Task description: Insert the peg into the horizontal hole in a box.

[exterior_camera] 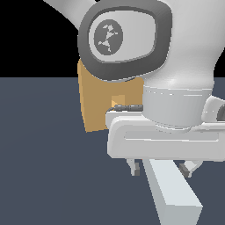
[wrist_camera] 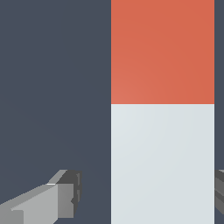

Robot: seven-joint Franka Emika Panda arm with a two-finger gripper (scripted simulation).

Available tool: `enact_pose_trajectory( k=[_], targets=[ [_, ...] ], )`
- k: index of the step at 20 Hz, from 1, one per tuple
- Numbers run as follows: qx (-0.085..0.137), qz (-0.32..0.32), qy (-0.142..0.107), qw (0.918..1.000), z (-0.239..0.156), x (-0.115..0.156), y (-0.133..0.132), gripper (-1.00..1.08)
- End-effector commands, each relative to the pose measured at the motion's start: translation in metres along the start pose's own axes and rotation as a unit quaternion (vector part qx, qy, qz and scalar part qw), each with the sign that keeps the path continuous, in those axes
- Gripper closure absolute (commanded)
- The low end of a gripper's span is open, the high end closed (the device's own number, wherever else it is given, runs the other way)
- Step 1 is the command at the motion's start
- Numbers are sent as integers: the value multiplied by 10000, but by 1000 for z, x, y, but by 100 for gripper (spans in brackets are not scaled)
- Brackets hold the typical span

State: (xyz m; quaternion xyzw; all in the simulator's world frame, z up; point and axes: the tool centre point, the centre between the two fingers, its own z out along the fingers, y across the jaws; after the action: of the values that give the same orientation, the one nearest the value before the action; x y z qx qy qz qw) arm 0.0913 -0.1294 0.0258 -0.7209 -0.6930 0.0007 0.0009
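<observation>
The peg [exterior_camera: 173, 197] lies flat on the dark floor, with its pale grey-white length showing in the exterior view. The wrist view shows its white part [wrist_camera: 162, 157] and its red-orange end [wrist_camera: 162, 52]. My gripper [exterior_camera: 162, 168] is open and hangs just above the peg, one finger on each side. In the wrist view the gripper [wrist_camera: 146, 192] straddles the white part, and one finger [wrist_camera: 65, 197] stands apart from the peg. The tan box [exterior_camera: 94, 105] stands behind my arm, its lighter square hole [exterior_camera: 117, 100] partly visible. The arm hides much of the box.
The dark blue-grey floor [exterior_camera: 48, 176] spreads around the box and the peg. My large white arm body [exterior_camera: 176, 66] fills the upper right of the exterior view and blocks what lies behind it.
</observation>
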Motion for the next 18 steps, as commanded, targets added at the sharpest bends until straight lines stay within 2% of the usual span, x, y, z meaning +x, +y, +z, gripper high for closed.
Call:
enact_pose_trajectory(
  k=[1,5,6,18],
  targets=[
    [-9,0,-1,10000,5,0,1,-92],
    [-9,0,-1,10000,4,0,2,-92],
    [-9,0,-1,10000,4,0,2,108],
    [-7,-24,0,10000,3,1,2,108]
  ],
)
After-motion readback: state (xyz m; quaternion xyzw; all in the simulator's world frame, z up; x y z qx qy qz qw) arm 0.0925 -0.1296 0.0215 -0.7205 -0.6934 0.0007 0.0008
